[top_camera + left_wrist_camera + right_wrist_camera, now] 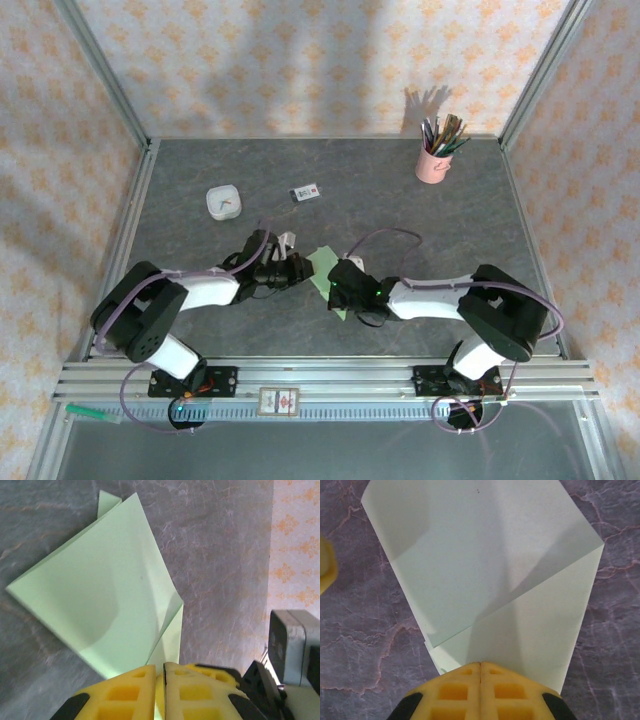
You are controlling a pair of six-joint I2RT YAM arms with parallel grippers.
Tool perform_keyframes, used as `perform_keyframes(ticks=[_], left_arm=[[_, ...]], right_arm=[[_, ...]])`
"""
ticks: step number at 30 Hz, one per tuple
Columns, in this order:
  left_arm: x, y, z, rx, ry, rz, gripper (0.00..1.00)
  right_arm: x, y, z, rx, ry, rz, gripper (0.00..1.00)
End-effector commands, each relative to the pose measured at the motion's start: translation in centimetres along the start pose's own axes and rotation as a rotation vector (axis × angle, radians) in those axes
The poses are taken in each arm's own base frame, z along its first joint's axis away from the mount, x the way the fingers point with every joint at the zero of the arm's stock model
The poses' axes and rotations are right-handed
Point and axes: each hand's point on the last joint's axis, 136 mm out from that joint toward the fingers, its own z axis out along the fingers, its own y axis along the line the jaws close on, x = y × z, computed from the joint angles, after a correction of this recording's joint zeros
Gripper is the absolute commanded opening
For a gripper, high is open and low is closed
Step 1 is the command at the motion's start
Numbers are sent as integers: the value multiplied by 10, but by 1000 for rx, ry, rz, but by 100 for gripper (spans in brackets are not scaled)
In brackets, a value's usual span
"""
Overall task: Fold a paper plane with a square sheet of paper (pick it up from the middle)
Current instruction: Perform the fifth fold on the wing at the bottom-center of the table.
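The pale green sheet of paper [322, 265] is seen lying on the grey marbled table [400, 215], near its front middle, between the two grippers. It is partly folded: in the left wrist view [105, 595] one broad flap is laid over a lower layer, a narrow corner of which shows past the far edge, and a sharp crease runs down toward the fingers. In the right wrist view [485, 570] two slanted flaps are laid across each other, with a longer layer beneath reaching out to the right. The left arm is stretched low across the table, its left gripper [302, 268] brought to the paper's left side; its yellow fingers [130, 690] are nearly closed, a little above the table. The right arm is bent in from the other side, and the right gripper [338, 285] is set over the sheet; its fingers [457, 692] are closed, with their tips down on top of the paper.
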Motion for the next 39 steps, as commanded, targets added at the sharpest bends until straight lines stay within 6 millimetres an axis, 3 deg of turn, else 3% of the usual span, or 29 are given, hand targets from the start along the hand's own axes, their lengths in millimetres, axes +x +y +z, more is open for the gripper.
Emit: perform_keyframes(ticks=[1, 9, 15, 19, 25, 28, 31, 35, 39], left_arm=[[-11, -5, 11, -17, 8, 63, 14], [-12, 8, 26, -75, 46, 86, 15], [-19, 27, 40, -163, 78, 137, 14], [-21, 28, 49, -165, 116, 184, 14], [-22, 23, 62, -134, 177, 290, 14], [-26, 16, 62, -119, 174, 313, 15], [-37, -7, 55, -74, 135, 333, 17], [-52, -42, 32, -19, 30, 359, 22], [-47, -50, 11, -16, -37, 337, 23]], right_arm=[[-3, 5, 4, -13, -38, 87, 3], [-14, 19, 1, -67, -163, 316, 2], [-29, 30, -17, -96, -220, 298, 5], [-33, 18, -29, -59, -215, 236, 9], [-41, -18, -33, -21, -125, 156, 20], [-46, -29, -33, -47, -108, 175, 26], [-53, -35, -38, -72, -129, 193, 30], [-55, -44, -42, -34, -142, 176, 33], [-56, -52, -45, 1, -158, 166, 36]])
